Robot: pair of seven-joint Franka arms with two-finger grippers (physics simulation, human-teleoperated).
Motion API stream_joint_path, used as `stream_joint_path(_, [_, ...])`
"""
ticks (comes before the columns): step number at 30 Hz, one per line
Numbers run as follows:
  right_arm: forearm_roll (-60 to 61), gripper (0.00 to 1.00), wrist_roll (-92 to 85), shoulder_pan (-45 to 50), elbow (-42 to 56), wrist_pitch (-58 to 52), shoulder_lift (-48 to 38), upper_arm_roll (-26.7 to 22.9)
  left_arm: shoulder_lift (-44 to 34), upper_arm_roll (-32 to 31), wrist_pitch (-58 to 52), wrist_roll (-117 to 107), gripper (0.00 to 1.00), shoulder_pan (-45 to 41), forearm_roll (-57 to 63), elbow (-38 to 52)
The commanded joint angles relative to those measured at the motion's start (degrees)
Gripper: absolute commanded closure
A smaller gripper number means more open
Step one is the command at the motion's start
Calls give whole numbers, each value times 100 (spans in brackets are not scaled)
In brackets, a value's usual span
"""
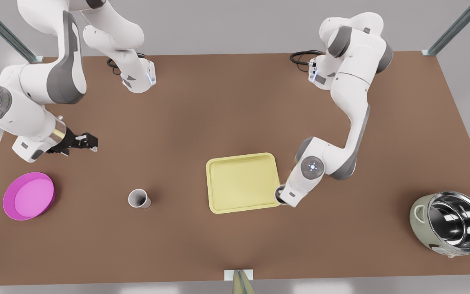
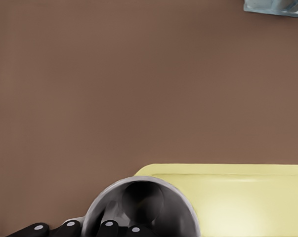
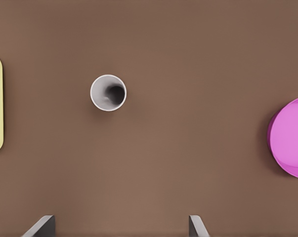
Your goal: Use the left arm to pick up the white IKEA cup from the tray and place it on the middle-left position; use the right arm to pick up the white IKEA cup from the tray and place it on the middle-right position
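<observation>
Spreading across all three views, the brown counter [image 1: 235,102] carries the pale yellow tray [image 1: 243,182], which now has no cup standing on its floor. One white cup [image 1: 139,199] stands upright on bare counter between the tray and the magenta dish [image 1: 29,196], well apart from both. The other white cup [image 2: 144,207] sits at the tray's corner on the front view's right, tucked under the left arm's wrist.

Both cups look like thin, rigid, glazed ware: light, slippery and likely to chip, so a pinch across the rim wall seems the sound hold.

The left wrist view reveals what the front view hides: the left hand [image 2: 87,227] straddles that cup's rim and appears closed on its wall; whether the cup is lifted I cannot tell. The right wrist view looks straight down into the free cup, the right hand [image 1: 90,143] hovering high with fingers spread wide, holding nothing.
</observation>
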Motion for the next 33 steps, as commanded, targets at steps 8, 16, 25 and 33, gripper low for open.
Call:
stream_joint_path(8, [129,0,16,-165,25,1,-1,-40,210,293,-146,3505,87,1370,306,-4])
stream_joint_path(16, [340,0,-37,-253,25,-8,-142,-110,597,407,725,3593,87,1573,297,14])
stream_joint_path(25, [296,0,-2,-244,148,80,-195,-40,570,398,716,3831,0,1564,306,49])
stream_joint_path(33, [278,0,-2,-218,192,88,-195,-31,544,398,689,4068,0,1713,315,22])
